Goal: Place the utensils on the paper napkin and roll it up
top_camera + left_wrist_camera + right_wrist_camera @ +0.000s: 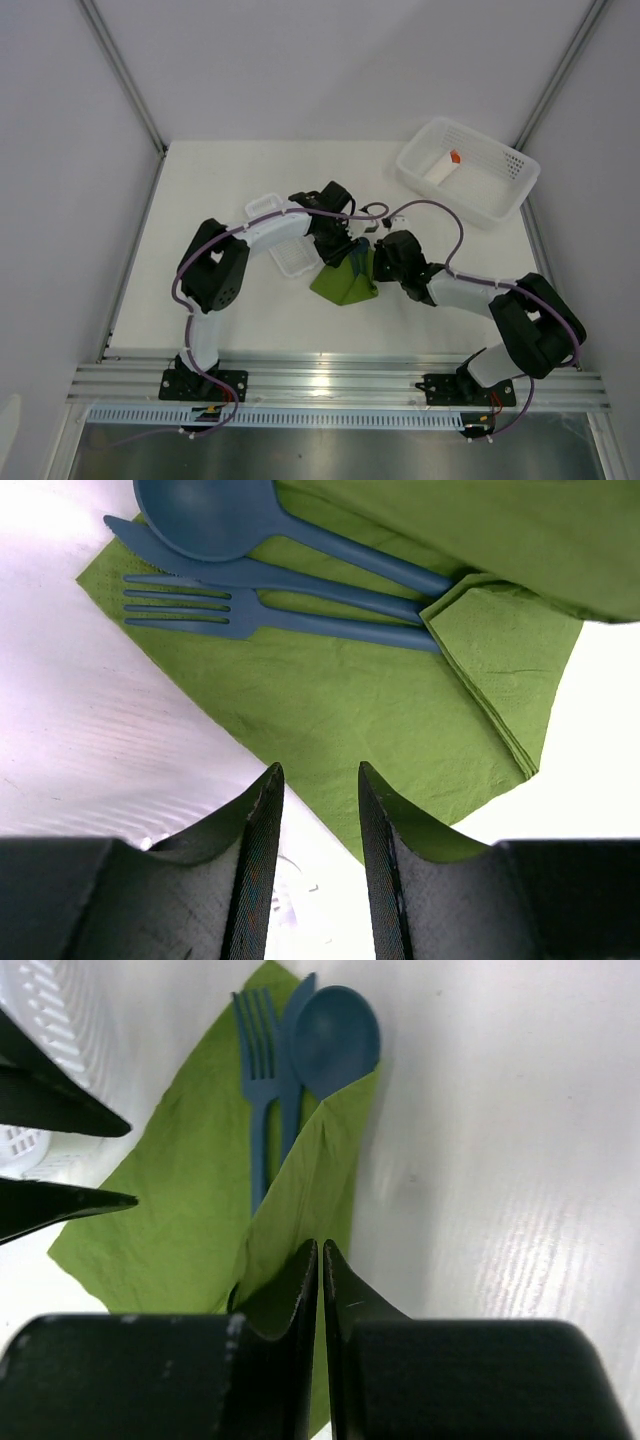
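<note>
The olive-green paper napkin (345,285) (340,700) (190,1190) lies mid-table. On it rest the dark blue utensils: a spoon (205,515) (335,1030), a fork (230,615) (258,1040) and a knife (250,572) between them. My right gripper (320,1248) (377,262) is shut on the napkin's right edge and holds that flap (500,530) raised over the utensil handles. My left gripper (320,775) (345,248) hangs open just above the napkin's left edge, with nothing between its fingers.
A narrow white ribbed tray (285,250) (55,1020) sits just left of the napkin, under the left arm. A white basket (505,195) at the back right holds a white piece with an orange tip (443,168).
</note>
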Controlling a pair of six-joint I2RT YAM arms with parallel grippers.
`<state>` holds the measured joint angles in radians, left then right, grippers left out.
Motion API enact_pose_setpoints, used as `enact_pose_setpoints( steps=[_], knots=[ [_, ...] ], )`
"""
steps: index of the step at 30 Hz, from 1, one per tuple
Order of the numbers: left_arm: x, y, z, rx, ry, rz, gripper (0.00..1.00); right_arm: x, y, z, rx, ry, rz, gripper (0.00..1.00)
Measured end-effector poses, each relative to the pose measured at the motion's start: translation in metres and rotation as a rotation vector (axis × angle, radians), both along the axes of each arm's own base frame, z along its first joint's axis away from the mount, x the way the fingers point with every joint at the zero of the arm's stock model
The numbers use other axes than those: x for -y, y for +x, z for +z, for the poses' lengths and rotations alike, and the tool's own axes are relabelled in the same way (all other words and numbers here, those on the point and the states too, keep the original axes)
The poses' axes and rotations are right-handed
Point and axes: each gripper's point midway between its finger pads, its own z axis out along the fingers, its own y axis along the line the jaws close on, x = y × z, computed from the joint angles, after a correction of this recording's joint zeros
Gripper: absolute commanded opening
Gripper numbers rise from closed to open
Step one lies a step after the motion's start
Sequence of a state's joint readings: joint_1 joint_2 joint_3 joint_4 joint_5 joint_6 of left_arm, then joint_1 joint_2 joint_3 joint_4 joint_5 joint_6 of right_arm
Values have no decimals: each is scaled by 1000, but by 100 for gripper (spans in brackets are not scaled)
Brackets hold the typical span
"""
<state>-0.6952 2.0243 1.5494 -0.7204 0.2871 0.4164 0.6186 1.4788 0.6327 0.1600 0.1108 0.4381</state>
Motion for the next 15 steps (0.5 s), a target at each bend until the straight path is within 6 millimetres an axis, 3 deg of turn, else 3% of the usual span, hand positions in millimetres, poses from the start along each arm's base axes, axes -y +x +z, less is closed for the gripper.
enact_pose_setpoints(
  steps=[10, 15],
  knots=[
    [-4, 3, 0, -16, -5, 36, 40, -23, -6, 8, 63, -5, 56, 7],
    [-6, 5, -2, -23, -4, 52, 40, -19, -7, 2, 70, -54, 41, 8]
  ],
)
